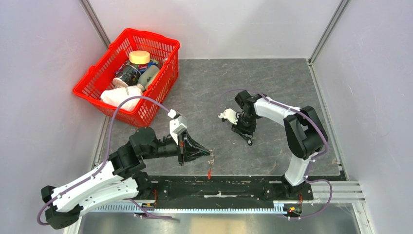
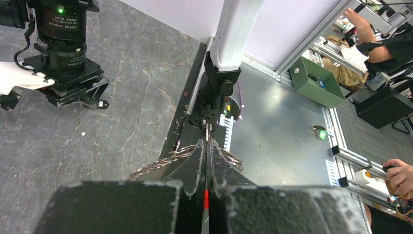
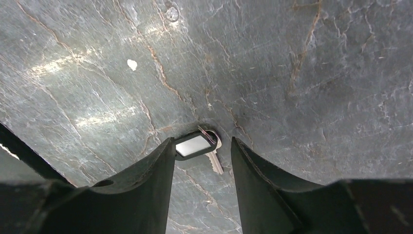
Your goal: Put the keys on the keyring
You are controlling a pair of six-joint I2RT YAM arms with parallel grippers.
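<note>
- The left gripper [image 1: 209, 154] is clenched, its fingers pressed flat together, and it is grasping the keyring [image 2: 208, 130]. In the left wrist view the thin wire loop pokes out just past the fingertips.
- The red strap [image 1: 210, 171] dangles straight down from that pinch, and a sliver of red also shows in the seam between the fingers up close.
- Over to the right gripper [image 3: 200, 146]: it is released, fingers about half open and pointing down at the grey mat [image 1: 287, 87].
- The keys [image 3: 197, 145] lie flat on the mat right between those parted fingers. There is a dark-framed head with a bright face, and a silvery blade juts out beside it.
- They sit hard against one finger's edge, but I cannot tell whether it touches them.
- The red basket [image 1: 95, 84] stands in the far left corner, loaded with jars [image 1: 140, 58] and a white bag [image 1: 119, 96].
- From the basket, the left gripper and keyring are nearer the arm bases and off to the right.
- The right gripper and keys are farther right again, well apart from the basket.
</note>
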